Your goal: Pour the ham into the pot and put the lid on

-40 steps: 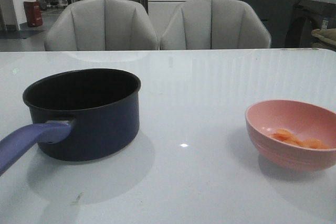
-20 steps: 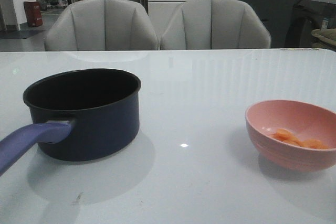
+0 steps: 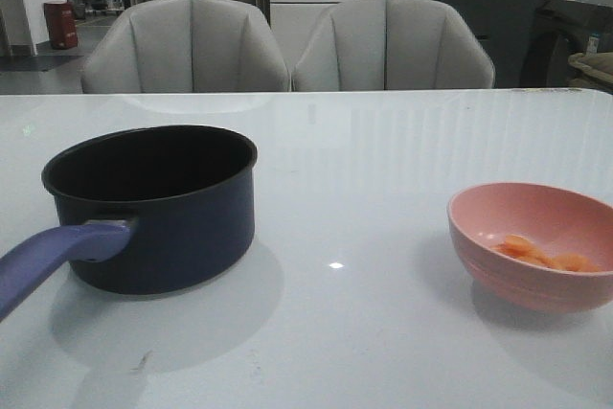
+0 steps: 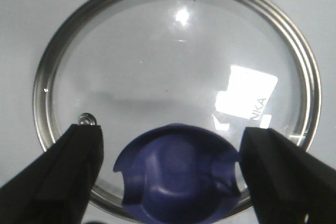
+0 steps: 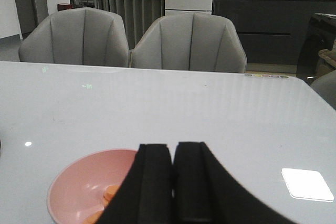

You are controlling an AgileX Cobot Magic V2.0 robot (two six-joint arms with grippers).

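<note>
The dark navy pot stands empty at the table's left, its purple-blue handle pointing toward me. The ham, a few orange-pink slices, lies in a pink bowl at the right; it also shows in the right wrist view. The glass lid lies flat on the table, seen only in the left wrist view. My left gripper is open, its fingers either side of the blue-purple knob. My right gripper is shut and empty, short of the near side of the bowl. Neither gripper shows in the front view.
Two grey chairs stand behind the table's far edge. A bright light reflection lies on the white tabletop to the right of the bowl.
</note>
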